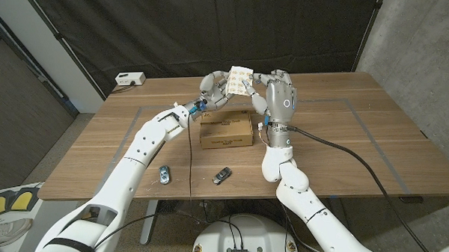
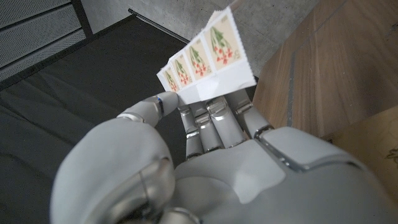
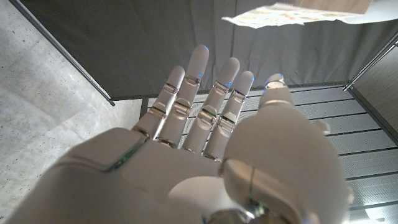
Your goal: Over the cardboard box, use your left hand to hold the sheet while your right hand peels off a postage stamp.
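My left hand (image 1: 214,87) holds a sheet of postage stamps (image 1: 238,80) upright above the cardboard box (image 1: 225,130). In the left wrist view the sheet (image 2: 208,55) shows a row of stamps with red flowers, pinched between the thumb and fingers of my left hand (image 2: 205,155). My right hand (image 1: 277,94) is raised just right of the sheet, fingers apart and holding nothing. The right wrist view shows that hand (image 3: 205,149) only partly open, with the sheet's edge (image 3: 273,14) beyond its fingertips and apart from them.
A white device (image 1: 130,79) sits at the table's far left corner. Two small objects lie near the front edge: a bluish one (image 1: 165,174) and a dark one (image 1: 222,175). A black curtain hangs behind the table.
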Motion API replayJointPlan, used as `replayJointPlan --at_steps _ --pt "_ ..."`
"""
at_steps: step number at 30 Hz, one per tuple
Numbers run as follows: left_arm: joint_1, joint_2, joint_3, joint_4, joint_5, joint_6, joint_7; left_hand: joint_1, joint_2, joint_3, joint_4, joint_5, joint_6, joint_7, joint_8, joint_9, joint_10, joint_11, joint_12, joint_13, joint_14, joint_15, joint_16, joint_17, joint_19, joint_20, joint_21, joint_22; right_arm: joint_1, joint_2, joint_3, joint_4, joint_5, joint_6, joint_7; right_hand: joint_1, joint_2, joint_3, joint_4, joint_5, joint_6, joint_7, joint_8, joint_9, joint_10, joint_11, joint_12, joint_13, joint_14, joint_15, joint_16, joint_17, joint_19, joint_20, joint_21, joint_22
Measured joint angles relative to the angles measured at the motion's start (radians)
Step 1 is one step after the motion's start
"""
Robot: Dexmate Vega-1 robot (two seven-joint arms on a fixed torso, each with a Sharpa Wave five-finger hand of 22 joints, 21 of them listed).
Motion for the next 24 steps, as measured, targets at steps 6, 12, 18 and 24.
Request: replayJointPlan --at_steps 6,12,18,24 --pt "-0.003 -0.019 0.0 0.007 0.004 0.0 0.0 -0.005 -0.005 0.018 0.0 -0.008 0.0 0.0 0.006 0.0 0.0 0.0 0.001 0.001 0.0 0.0 0.0 0.0 0.005 -0.005 -0.006 0.0 -0.019 0.0 0.002 -0.034 -0.013 -0.015 0.051 -0.009 -0.009 -0.017 0.0 0.0 -0.031 -0.005 -0.015 0.003 -0.03 0.001 -0.008 0.014 -0.025 0.007 0.004 0.007 -0.018 0.007 0.01 0.009" --pt "-0.003 -0.031 0.003 -0.001 0.013 0.0 0.014 -0.008 -0.008 0.029 0.004 -0.015 0.003 -0.002 0.01 0.0 0.0 0.0 0.002 -0.014 0.0 0.0 0.0 0.0 0.011 0.001 -0.007 0.0 -0.034 0.0 0.002 -0.058 -0.027 -0.02 0.092 -0.014 -0.014 -0.022 -0.006 0.0 -0.034 -0.009 -0.017 0.006 -0.036 -0.004 -0.008 0.023 -0.029 0.011 0.011 0.014 -0.018 0.007 0.011 0.014" --pt "0.002 -0.038 0.007 -0.014 0.026 -0.001 0.03 -0.008 -0.008 0.038 0.006 -0.023 0.005 -0.004 0.01 0.0 0.0 0.0 0.002 -0.028 0.001 0.0 -0.004 0.0 0.011 0.001 -0.02 0.0 -0.038 0.008 -0.004 -0.063 -0.044 -0.027 0.118 -0.006 -0.021 -0.027 -0.011 0.002 -0.002 -0.007 -0.005 0.008 -0.01 -0.001 0.007 0.041 -0.033 0.008 0.026 0.023 -0.023 0.002 0.025 0.017" --pt "0.008 -0.039 0.011 -0.026 0.034 -0.006 0.041 -0.009 -0.009 0.045 0.007 -0.028 0.005 -0.004 0.01 0.001 0.0 0.0 0.002 -0.034 0.0 0.0 -0.006 0.0 0.015 -0.003 -0.024 0.0 -0.032 0.02 -0.014 -0.052 -0.061 -0.036 0.128 0.017 -0.021 -0.03 -0.014 0.013 0.017 -0.005 -0.002 0.008 0.008 -0.004 0.021 0.055 -0.033 0.008 0.038 0.028 -0.023 0.002 0.039 0.018"
